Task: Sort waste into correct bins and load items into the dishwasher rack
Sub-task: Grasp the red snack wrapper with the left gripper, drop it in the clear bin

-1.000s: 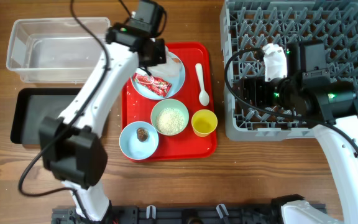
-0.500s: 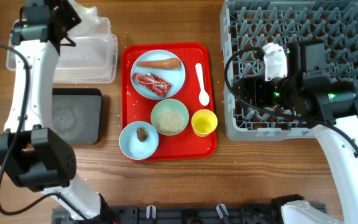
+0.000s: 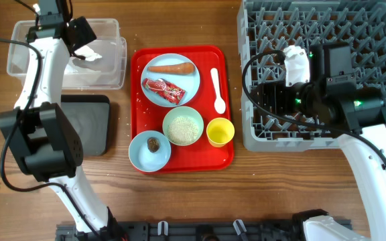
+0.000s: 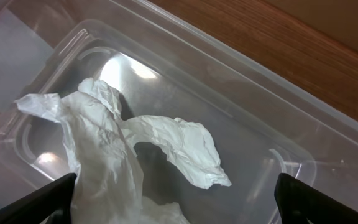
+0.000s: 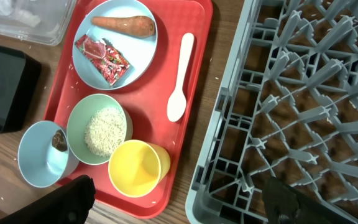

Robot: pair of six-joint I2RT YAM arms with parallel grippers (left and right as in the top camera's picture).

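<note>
My left gripper (image 4: 179, 210) hangs open over the clear tub (image 3: 112, 70), its fingertips (image 4: 39, 205) wide apart. The crumpled white tissue (image 4: 104, 143) lies loose in the tub beneath them. On the red tray, the light blue plate (image 3: 189, 84) holds the orange carrot (image 3: 171, 67) and the red wrapper (image 3: 164, 89). Beside it lies the white spoon (image 3: 218, 89). The pale green bowl (image 3: 183, 126) holds rice, the light blue bowl (image 3: 150, 148) a brown lump (image 3: 153, 143). My right gripper (image 5: 179, 205) stands open above the left part of the grey rack.
The black tray (image 3: 86, 124) lies on the table in front of the clear tub. The red tray (image 3: 193, 158) sits between the bins and the grey rack. Loose rice grains dot the wood (image 3: 127, 107) left of the red tray.
The left arm swung from the plate on the red tray over to the clear tub with the tissue. Its jaws then opened and the tissue dropped in. The right arm stayed put.
</note>
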